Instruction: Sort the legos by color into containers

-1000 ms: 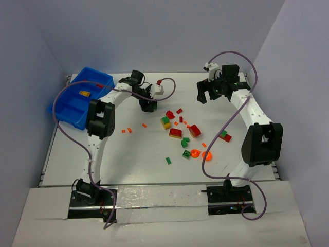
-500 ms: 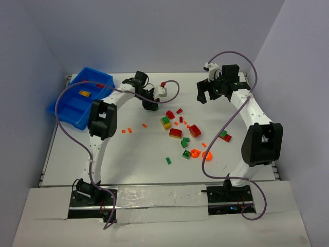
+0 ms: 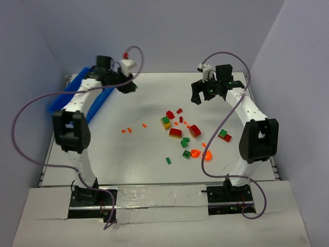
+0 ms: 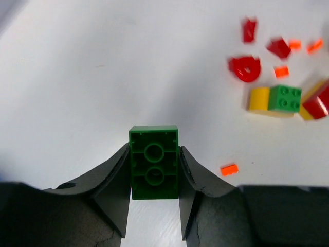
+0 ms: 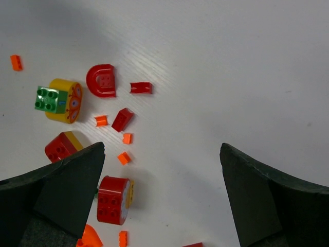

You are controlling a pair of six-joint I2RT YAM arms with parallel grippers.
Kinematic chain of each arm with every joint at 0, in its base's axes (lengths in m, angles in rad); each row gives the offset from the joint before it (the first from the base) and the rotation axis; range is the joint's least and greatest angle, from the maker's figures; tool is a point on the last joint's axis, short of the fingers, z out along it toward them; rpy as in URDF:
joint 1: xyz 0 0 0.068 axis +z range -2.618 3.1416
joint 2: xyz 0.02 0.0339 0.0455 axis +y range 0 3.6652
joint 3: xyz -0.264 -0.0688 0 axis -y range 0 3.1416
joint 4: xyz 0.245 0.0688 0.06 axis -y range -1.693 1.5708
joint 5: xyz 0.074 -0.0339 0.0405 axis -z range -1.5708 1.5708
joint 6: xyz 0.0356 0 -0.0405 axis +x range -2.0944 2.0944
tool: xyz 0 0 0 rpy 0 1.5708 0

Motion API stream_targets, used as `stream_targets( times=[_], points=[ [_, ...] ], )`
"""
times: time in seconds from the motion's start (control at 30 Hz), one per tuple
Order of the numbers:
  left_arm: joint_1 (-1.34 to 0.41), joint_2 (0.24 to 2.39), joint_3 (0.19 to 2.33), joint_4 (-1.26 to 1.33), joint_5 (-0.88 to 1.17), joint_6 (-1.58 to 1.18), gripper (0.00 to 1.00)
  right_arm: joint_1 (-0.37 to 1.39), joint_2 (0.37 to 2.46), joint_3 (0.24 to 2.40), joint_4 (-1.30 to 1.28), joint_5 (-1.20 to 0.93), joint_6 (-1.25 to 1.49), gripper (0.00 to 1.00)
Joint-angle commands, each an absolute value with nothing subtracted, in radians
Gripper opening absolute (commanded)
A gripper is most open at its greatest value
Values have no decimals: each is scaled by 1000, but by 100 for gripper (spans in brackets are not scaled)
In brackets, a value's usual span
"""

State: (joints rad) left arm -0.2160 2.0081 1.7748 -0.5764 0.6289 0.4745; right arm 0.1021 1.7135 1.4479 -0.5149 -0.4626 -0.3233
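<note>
A matte white tabletop (image 3: 103, 154) fills the frame, boxed in by pale lilac-grey walls (image 3: 169, 31). At upper left, near the blue bin (image 3: 103, 98), the left gripper (image 4: 153, 150) is clamped on a green brick (image 4: 153, 170) above bare table. The loose legos (image 3: 181, 131) lie scattered centre-right. At upper right, the right gripper (image 5: 162, 149) has its jaws spread wide with nothing between them.

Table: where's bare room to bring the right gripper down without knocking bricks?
Bare: the far strip between the left gripper, holding a green brick, and the right gripper; also the near-left stretch of table between the orange bits and the near edge. Crowded: the brick cluster mid-right, down to the translucent pieces.
</note>
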Motion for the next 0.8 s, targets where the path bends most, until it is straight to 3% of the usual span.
stream_targets(
  times=[0.0,0.33,0.77],
  points=[
    [-23,1834,1743,-445,609,156,0,158,1745,1498,-477,-494,-298,100],
    [268,1856,1724,-536,446,89,0,194,1778,1524,-467,-480,-272,100],
    [310,2039,1781,-597,333,82,0,197,1783,1551,-482,-425,-307,100]
  ],
)
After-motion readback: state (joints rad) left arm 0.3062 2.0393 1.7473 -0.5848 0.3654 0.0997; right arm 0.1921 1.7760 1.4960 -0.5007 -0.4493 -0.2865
